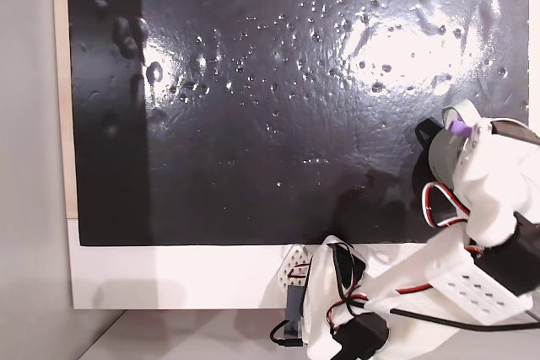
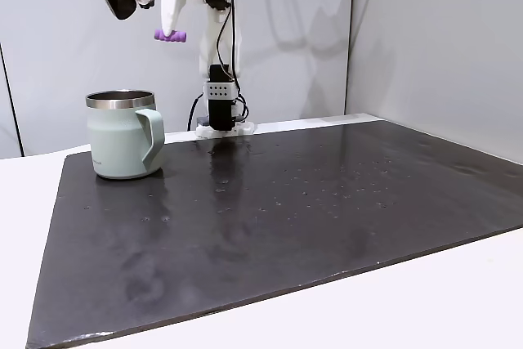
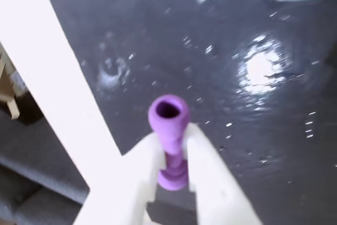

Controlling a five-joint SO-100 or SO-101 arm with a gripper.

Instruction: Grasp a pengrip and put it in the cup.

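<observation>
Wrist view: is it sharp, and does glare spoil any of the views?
Wrist view: the pengrip is soft-edged between the white fingers, and the mat behind is smeared. Top-down fixed view: broad white glare patches wash out the black mat. Side fixed view: even light, the cup crisp.

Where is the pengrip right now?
The pengrip is clamped in the gripper, held high in the air above and slightly right of the cup in a fixed view; the wrist view shows it pinched between the white fingers.
</observation>
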